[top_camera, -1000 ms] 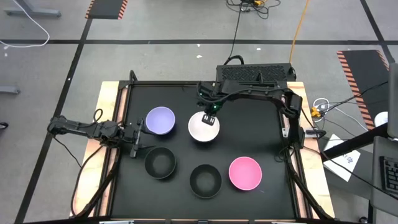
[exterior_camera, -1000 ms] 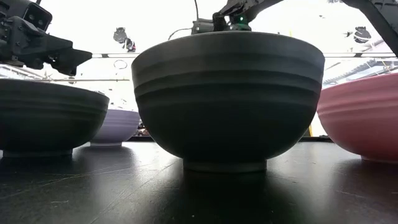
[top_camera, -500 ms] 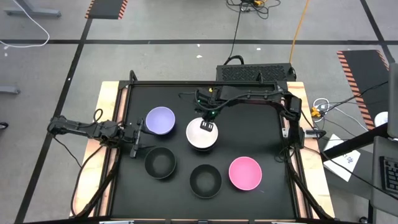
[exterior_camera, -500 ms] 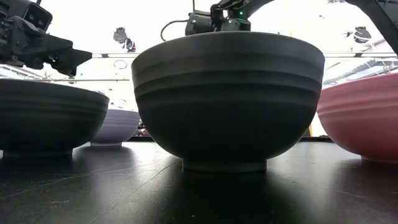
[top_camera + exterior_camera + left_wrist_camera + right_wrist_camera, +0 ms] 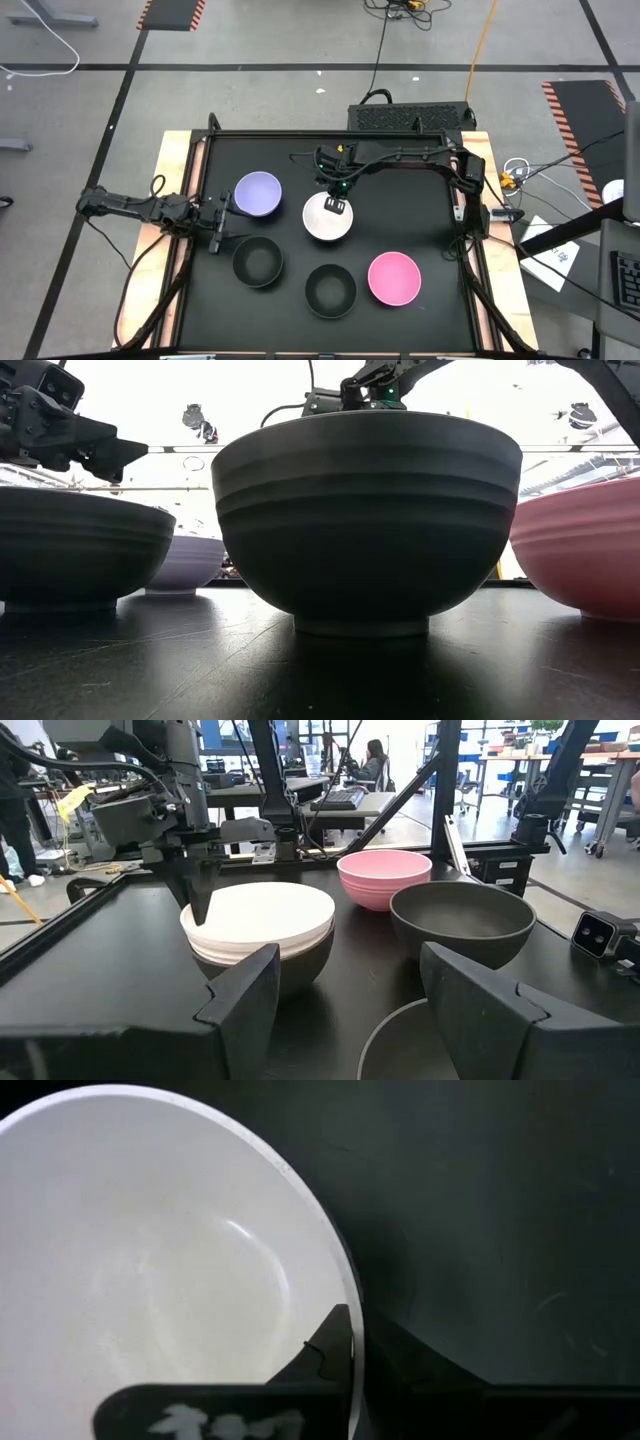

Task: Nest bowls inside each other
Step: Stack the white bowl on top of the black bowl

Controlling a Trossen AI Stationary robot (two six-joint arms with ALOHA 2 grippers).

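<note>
I'm looking down on the black table with the round bowls spread across it. The white bowl sits mid-table, and from the left wrist view it rests inside a black bowl; its rim stands clearly above the black one's, and I can't be sure it is fully seated. Near it on the left is the lavender-purple bowl; toward the front edge are a second black bowl, a third black bowl and the pink bowl, all apart from each other.

My worry is the white bowl's far rim. If I pull the right arm away carelessly, a finger could drag that rim and tip or slide the white bowl out of its black one. It could also shove the pair toward the lavender bowl.

The right gripper is at that rim, one finger inside and one outside. Its jaws are set narrowly across the wall, but I cannot tell whether they pinch it. The left gripper waits at the left edge beside the lavender bowl, jaws wide apart, holding nothing.
</note>
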